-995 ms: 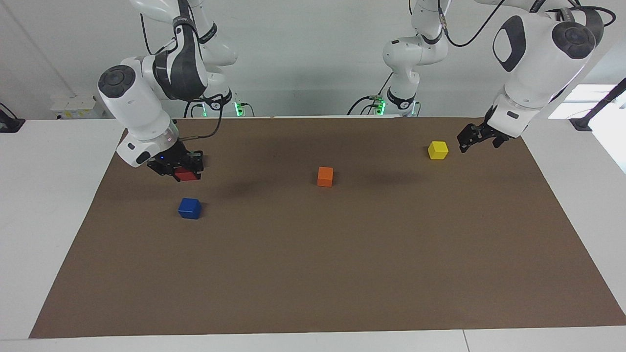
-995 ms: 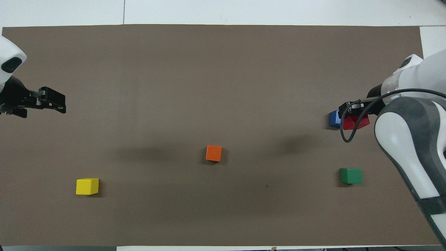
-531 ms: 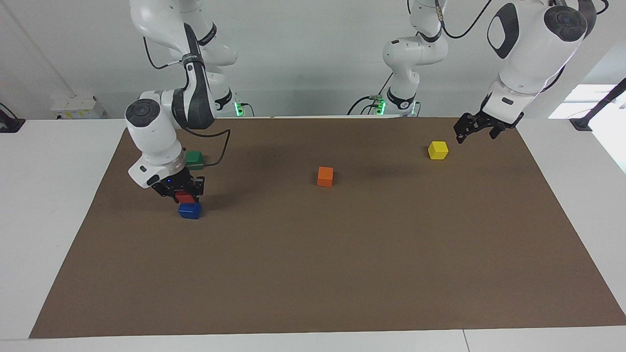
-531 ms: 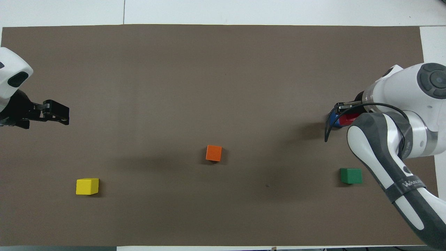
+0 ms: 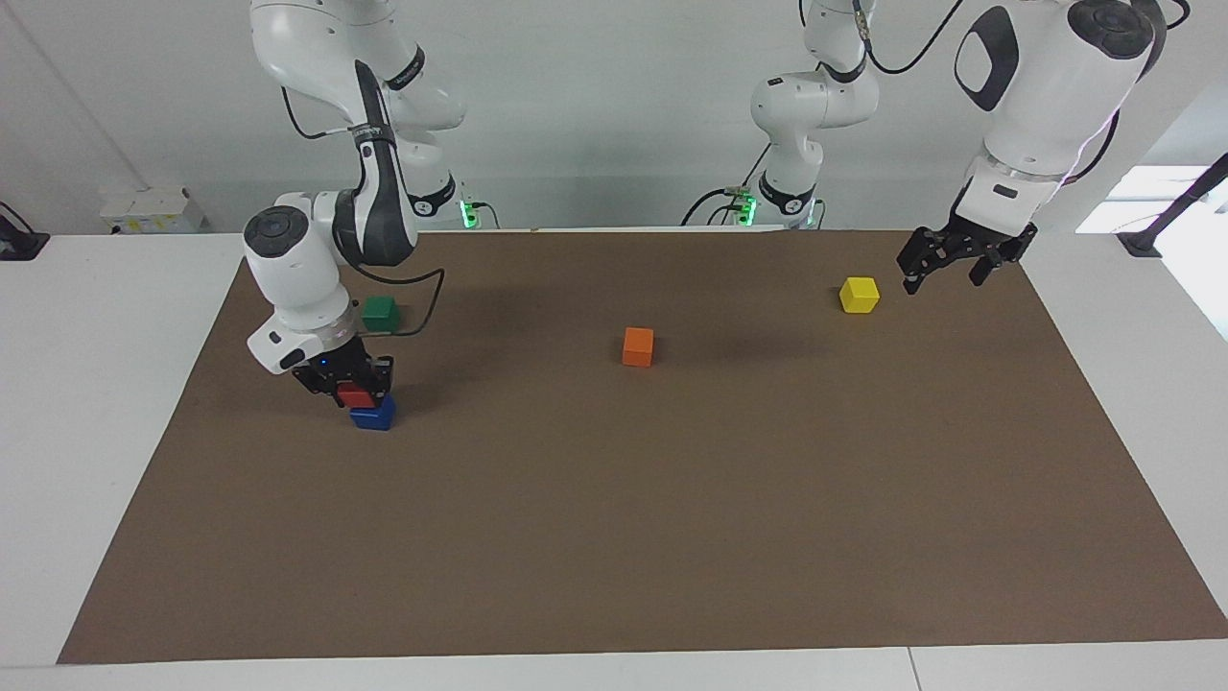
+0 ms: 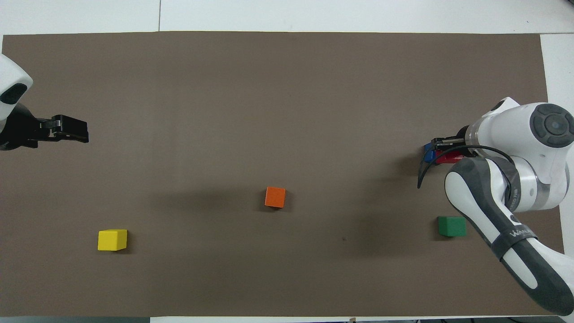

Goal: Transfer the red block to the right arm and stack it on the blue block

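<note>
My right gripper [image 5: 358, 392] is shut on the red block [image 5: 360, 395] and holds it right on top of the blue block [image 5: 373, 415], which sits on the brown mat toward the right arm's end. In the overhead view the gripper [image 6: 441, 150] and arm cover most of both: only a sliver of the red block [image 6: 450, 157] and of the blue block [image 6: 430, 155] shows. My left gripper [image 5: 945, 269] hangs in the air beside the yellow block [image 5: 859, 294], at the left arm's end; it also shows in the overhead view [image 6: 71, 133].
A green block [image 5: 380, 311] lies nearer to the robots than the stack, an orange block [image 5: 638, 345] mid-mat, the yellow block [image 6: 112, 239] toward the left arm's end. The brown mat [image 5: 672, 537] covers the white table.
The right gripper carried the red block down over the blue block and set it on top. The left gripper shifted slightly, staying raised by the yellow block.
</note>
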Robot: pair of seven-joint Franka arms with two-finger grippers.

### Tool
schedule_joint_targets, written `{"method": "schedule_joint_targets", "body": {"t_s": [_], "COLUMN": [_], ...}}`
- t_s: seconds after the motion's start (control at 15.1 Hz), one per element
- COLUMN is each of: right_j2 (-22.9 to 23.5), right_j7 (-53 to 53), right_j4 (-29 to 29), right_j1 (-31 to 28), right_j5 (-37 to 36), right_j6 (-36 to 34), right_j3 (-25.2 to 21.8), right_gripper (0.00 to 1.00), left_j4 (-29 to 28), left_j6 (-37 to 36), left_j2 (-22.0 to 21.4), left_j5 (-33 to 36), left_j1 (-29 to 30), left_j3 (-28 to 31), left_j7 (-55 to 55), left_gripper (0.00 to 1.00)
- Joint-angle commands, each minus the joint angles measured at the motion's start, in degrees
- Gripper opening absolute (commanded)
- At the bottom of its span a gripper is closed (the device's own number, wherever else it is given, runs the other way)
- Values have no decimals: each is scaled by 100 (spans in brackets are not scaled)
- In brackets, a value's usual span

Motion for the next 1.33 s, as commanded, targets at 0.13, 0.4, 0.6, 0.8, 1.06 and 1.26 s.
{"method": "schedule_joint_targets", "body": {"t_s": [0.13, 0.4, 0.6, 0.8, 1.06, 1.26], "right_j2": [-43, -43, -34, -34, -34, -34], "right_j7": [244, 324, 332, 359, 508, 508], "right_j4": [-243, -235, -244, -252, -244, -191], "right_j1": [-76, -85, -94, -137, -190, -191], "right_j5": [-159, -159, -159, -159, -133, -133], "right_j6": [473, 492, 571, 579, 553, 475], "right_j3": [69, 69, 69, 77, 77, 77], "right_gripper": [0, 0, 0, 25, 100, 100], "left_j4": [49, 84, 93, 119, 110, 102], "left_j6": [-128, -208, -278, -279, -279, -279], "left_j2": [14, 14, 14, 22, 14, 5], "left_j5": [-234, -454, -454, -419, -419, -428], "left_j1": [-134, -134, -134, -143, -143, -143], "left_j3": [123, 106, 123, 97, 97, 97], "left_j7": [71, 36, 28, 10, 19, 19], "left_gripper": [100, 100, 100, 100, 100, 100]}}
